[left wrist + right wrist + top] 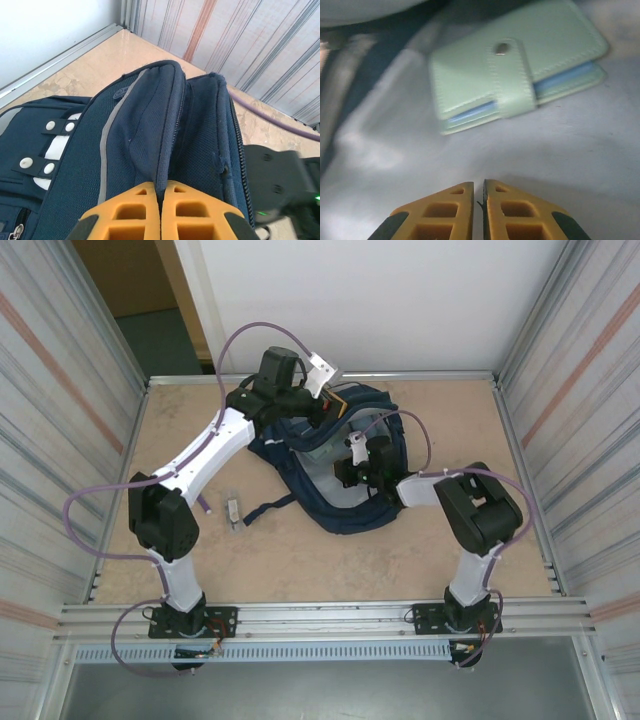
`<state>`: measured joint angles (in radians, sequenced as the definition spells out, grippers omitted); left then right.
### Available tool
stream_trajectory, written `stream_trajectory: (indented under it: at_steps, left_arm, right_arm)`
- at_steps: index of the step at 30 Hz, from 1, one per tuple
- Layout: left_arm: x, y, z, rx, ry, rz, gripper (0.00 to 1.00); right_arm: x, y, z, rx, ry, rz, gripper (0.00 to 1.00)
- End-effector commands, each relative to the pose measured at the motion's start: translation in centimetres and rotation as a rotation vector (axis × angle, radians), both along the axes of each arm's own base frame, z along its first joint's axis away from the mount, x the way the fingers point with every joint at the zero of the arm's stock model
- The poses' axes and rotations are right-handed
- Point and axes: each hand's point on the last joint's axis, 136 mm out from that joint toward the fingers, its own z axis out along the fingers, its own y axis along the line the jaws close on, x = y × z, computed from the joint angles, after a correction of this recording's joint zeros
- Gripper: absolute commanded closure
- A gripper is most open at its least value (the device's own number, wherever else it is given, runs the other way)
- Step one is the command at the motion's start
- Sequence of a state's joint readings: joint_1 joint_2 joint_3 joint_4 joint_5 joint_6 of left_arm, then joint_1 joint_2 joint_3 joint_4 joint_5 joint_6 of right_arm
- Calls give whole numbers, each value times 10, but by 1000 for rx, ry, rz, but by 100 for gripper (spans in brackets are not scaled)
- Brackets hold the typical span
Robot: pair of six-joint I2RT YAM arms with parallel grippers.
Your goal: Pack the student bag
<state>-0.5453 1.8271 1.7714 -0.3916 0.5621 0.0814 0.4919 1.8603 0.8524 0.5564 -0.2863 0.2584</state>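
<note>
The student bag (345,510), navy with a grey stripe, lies open in the middle of the table. My left gripper (161,192) is shut on the bag's upper rim (170,125), pinching the navy fabric between its orange fingers and holding the opening up at the bag's far side (318,412). My right gripper (478,187) is inside the bag (352,455), over the grey lining (560,145), its jaws almost together with nothing between them. A pale green wallet (515,75) with a snap tab lies flat on the lining just beyond the fingertips.
A small pale object (233,510) lies on the table left of the bag, beside a loose dark strap (268,507). The right arm's dark body (280,175) sits close beside the bag's rim. Corrugated walls enclose the table on both sides.
</note>
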Motion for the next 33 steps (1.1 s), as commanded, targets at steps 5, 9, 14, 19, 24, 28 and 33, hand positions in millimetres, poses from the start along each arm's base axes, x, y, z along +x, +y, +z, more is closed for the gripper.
stream_trajectory:
  at_steps: [5, 9, 14, 19, 24, 28, 33]
  left_arm:
    - [-30, -26, 79, -188, -127, -145, 100]
    - [-32, -31, 73, -185, -114, -160, 100]
    - [-36, -33, 72, -195, -94, -172, 100]
    - [-34, -33, 65, -195, -91, -159, 100]
    - [-15, -24, 46, -136, -106, -51, 100]
    - [3, -14, 34, -134, -43, 35, 100]
    - [6, -14, 16, -97, -25, 35, 100]
  right_arm:
    - [38, 26, 16, 109, -15, -52, 88]
    - [48, 37, 5, 109, 34, -59, 88]
    - [63, 42, -10, 129, 109, -90, 87]
    - [58, 48, 11, 192, 130, -53, 81]
    - [33, 42, 48, 286, 117, 12, 74]
    - [4, 20, 65, 302, 104, 30, 71]
    - [-36, -8, 84, 241, 34, 39, 70]
